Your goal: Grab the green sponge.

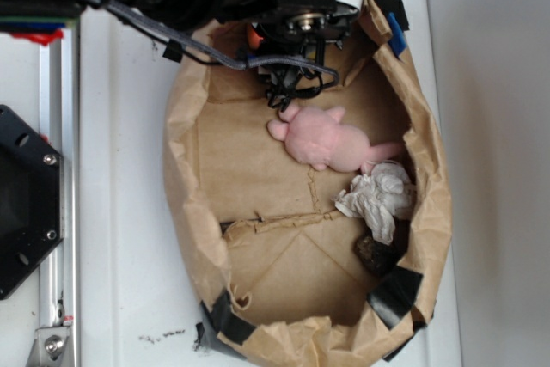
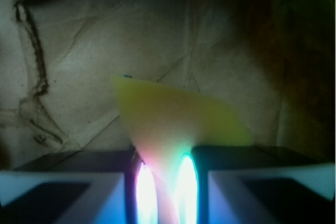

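In the wrist view a pale mustard-yellow foam block, the green sponge (image 2: 178, 116), sticks out from between my two fingers and is squeezed thin where they pinch it. My gripper (image 2: 164, 182) is shut on it, above the brown paper floor of the bag. In the exterior view my gripper (image 1: 296, 83) hangs at the far end of the paper bag (image 1: 193, 169), just above the pink plush. The sponge is hidden there by the arm.
A pink plush toy (image 1: 326, 142) lies in the middle of the bag. Crumpled white paper (image 1: 378, 197) and a dark lump (image 1: 376, 253) sit at the right wall. A metal rail (image 1: 58, 195) and a black mount (image 1: 26, 199) stand at left.
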